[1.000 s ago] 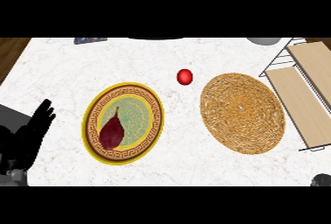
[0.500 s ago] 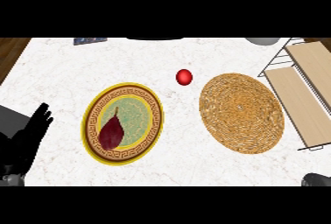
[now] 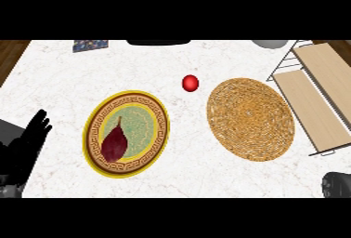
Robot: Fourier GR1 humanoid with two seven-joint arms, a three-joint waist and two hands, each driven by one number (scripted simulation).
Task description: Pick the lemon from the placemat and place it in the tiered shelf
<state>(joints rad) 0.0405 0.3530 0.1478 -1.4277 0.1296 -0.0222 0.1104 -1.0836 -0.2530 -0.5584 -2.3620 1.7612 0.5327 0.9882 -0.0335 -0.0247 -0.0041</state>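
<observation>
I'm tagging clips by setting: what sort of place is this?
Probably a kitchen counter: a pale marble-look top carrying a patterned plate with a dark red vegetable, a woven placemat and a tiered wooden shelf at the right.

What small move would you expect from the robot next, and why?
Probably moving the right hand from the lower right corner towards the woven placemat. It is nearer to the mat and the tiered shelf than the left hand, which rests open at the left edge. No lemon shows on the mat; a small red ball lies beside it.
</observation>
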